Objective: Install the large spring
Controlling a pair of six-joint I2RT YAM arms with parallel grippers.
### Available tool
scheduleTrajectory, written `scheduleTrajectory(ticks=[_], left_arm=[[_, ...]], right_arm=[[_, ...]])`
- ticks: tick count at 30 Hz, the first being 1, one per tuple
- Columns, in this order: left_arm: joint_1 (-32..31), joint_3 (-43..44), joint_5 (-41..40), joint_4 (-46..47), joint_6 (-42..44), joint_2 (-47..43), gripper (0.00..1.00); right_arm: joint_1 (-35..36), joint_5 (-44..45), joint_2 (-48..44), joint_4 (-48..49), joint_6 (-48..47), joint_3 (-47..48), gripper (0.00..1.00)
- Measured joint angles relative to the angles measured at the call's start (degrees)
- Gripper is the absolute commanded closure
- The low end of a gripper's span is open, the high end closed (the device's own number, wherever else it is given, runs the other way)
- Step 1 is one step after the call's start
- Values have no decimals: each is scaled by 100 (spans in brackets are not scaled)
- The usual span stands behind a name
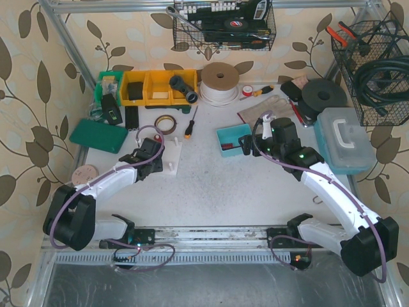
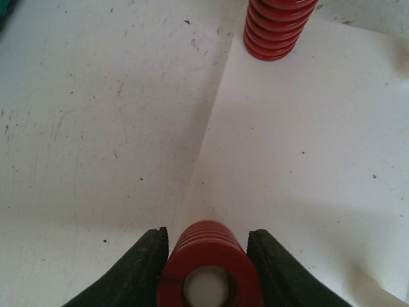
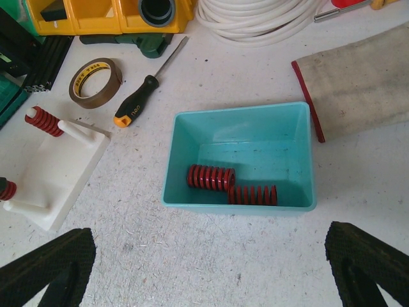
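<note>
In the left wrist view a large red spring [image 2: 211,259] stands on a white peg of the white base plate [image 2: 307,160]. My left gripper [image 2: 208,252] is opening around it, one black finger on each side. A second red spring [image 2: 276,29] stands on a peg further along the plate. In the top view the left gripper [image 1: 153,165] is at the plate [image 1: 174,153]. My right gripper [image 3: 211,272] is wide open and empty, just in front of a teal bin [image 3: 236,203] that holds two red springs [image 3: 211,177] [image 3: 253,194].
A tape roll [image 3: 96,82] and a screwdriver [image 3: 144,96] lie behind the plate. Yellow bins [image 3: 83,16] and a white tubing coil [image 3: 255,19] stand at the back. A beige fabric item [image 3: 364,83] lies to the right of the bin, and a toolbox [image 1: 345,137] beyond it.
</note>
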Motion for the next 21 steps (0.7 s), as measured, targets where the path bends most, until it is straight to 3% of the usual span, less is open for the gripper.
scheduleTrajectory(ticks=[8,11,21], left_arm=[[0,0,-103,-179,-68,-197,38],[0,2,-153,-295,-63,-494,27],[0,728,-15,-461,269,-1259,22]], right_arm=[[0,0,0,0,0,0,3],[0,-15,7,0,4,2,4],[0,-146,990,103,264,264,10]])
